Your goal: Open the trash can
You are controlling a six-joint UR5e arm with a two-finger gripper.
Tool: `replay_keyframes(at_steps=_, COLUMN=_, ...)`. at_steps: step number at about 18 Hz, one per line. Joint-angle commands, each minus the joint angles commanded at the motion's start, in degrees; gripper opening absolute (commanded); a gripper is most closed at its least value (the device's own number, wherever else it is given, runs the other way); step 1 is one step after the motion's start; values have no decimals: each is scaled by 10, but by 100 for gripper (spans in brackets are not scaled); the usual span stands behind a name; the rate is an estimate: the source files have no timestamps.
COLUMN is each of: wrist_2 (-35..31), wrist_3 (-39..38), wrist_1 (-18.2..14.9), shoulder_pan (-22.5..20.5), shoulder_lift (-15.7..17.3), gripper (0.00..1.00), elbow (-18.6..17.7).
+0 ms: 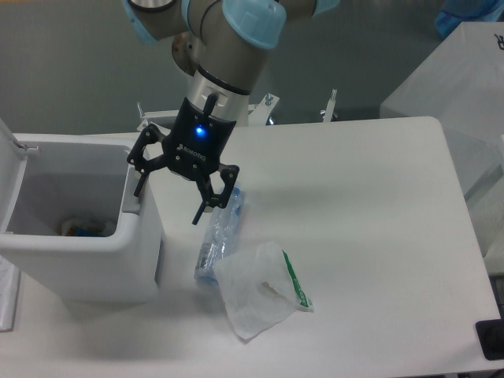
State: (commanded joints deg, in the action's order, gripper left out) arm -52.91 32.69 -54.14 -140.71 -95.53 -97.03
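White tabletop (354,236), grey floor behind. We note the trash can (79,260) at the table's left edge, its lid (14,169) swung up at the far left and the inside exposed, with some scraps at the bottom. We judge the opening done. Gripper (169,197) hangs just right of the can's right rim, near the grey tab (131,197), fingers spread and holding nothing; that spot suits a push on the tab. Clear bottle (219,232) lies right of the can, below the gripper, partly under a crumpled clear bag (256,290) with a green strip, both apart from the can.
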Motion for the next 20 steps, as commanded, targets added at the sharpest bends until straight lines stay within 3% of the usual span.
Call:
replay_keyframes(at_steps=5, wrist_2=-17, wrist_3=3, wrist_1=37, shoulder_pan=-45, shoulder_lift=-44, gripper=100, elbow=4)
replay_keyframes(at_steps=7, wrist_2=-31, wrist_3=6, wrist_1=48, shoulder_pan=-47, shoulder_lift=-71, gripper=100, elbow=23)
replay_keyframes(at_steps=11, wrist_2=-131, wrist_3=42, wrist_1=50, shoulder_pan=-47, shoulder_lift=-120, gripper=100, elbow=64)
replay_keyframes(at_steps=14, wrist_2=-205, wrist_3=87, wrist_1=50, shoulder_pan=-46, shoulder_lift=-145, gripper=100, elbow=79)
replay_keyframes(at_steps=16, wrist_2=-222, wrist_3=125, wrist_1=51, shoulder_pan=-46, shoulder_lift=-160, gripper=100, elbow=89)
replay_keyframes(at_steps=20, wrist_2=-325, wrist_3=220, wrist_1=49, shoulder_pan=-38, shoulder_lift=-178, gripper=100, elbow=89)
